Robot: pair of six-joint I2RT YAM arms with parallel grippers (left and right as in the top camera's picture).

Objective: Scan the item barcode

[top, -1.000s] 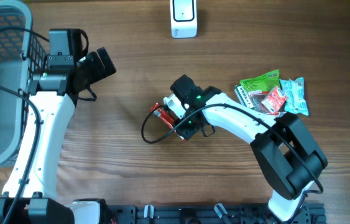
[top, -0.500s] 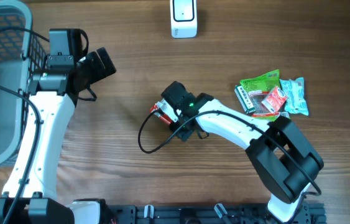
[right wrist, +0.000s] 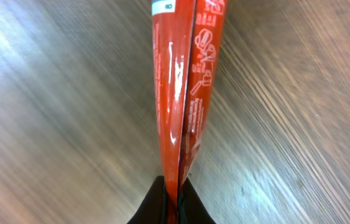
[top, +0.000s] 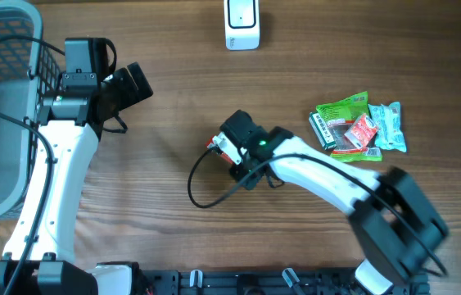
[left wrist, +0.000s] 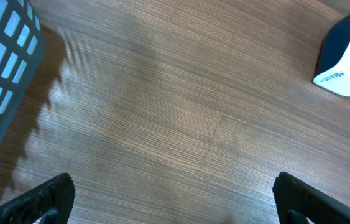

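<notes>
- the right gripper (right wrist: pixel 172 194) is pinching the edge of a flat, glossy red packet with white print (right wrist: pixel 184 81) — its two dark fingers (right wrist: pixel 155 208) are pressing together on the packet's seam.
- in the right wrist view the packet is standing edge-on and running straight away from the fingertips, with the brown wooden table (top: pixel 164 123) lying blurred behind it; whether the packet is touching the wood cannot be told.
- from overhead, the packet is showing as a small red patch just left of the right gripper, near the middle of the table.
- a thin black cable (top: pixel 201 192) is looping across the wood below the right gripper.
- the left gripper (left wrist: pixel 171 186) is hovering over bare wood with its jaws spread wide, holding nothing — only the two black fingertips (left wrist: pixel 50 196) are showing at the lower corners of the left wrist view.
- a white box-shaped scanner with a dark panel (top: pixel 241 23) is standing at the far edge of the table, well apart from the packet.
- a grey plastic lattice basket (top: pixel 1 16) is sitting at the far left, just beside the left arm.
- a small heap of green, red and pale blue snack packets (top: pixel 358 124) is lying to the right, near the right arm's elbow.
</notes>
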